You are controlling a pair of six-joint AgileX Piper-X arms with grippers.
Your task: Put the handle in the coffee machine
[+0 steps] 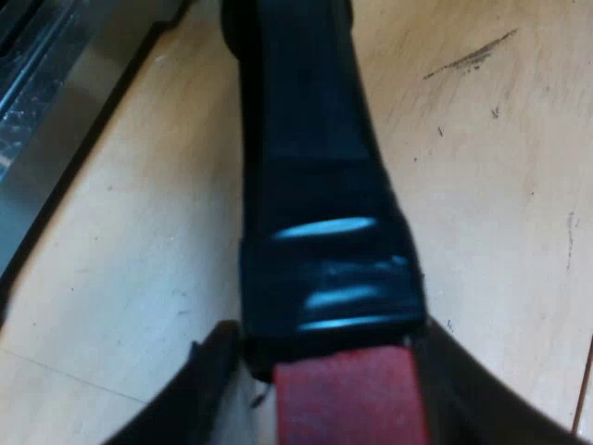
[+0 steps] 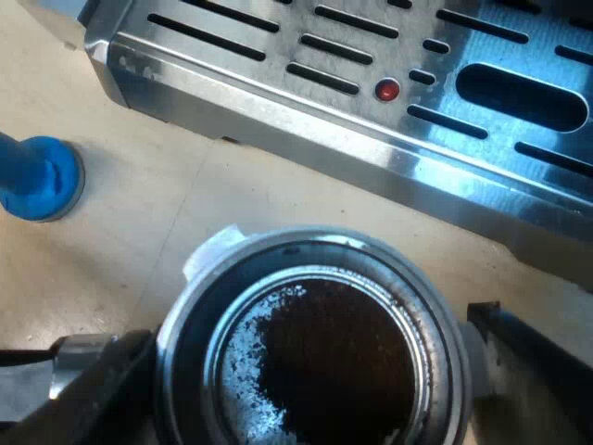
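Holder gripped, machine comes next!
The left claw [image 1: 329, 341] pinches the metal holder's black, red-ended handle [image 1: 315, 185]. Its coffee-filled basket [image 2: 315, 357] sits at the right claw [image 2: 306, 334], grip unclear, with the steel espresso machine [image 2: 306, 102] just beyond. Next, I'd say: lift, align, twist in.

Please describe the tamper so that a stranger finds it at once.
Find the espresso machine's slotted steel tray. On the pale table near its corner, apart from the coffee-filled metal holder, sits the tamper. It alone is bright blue.
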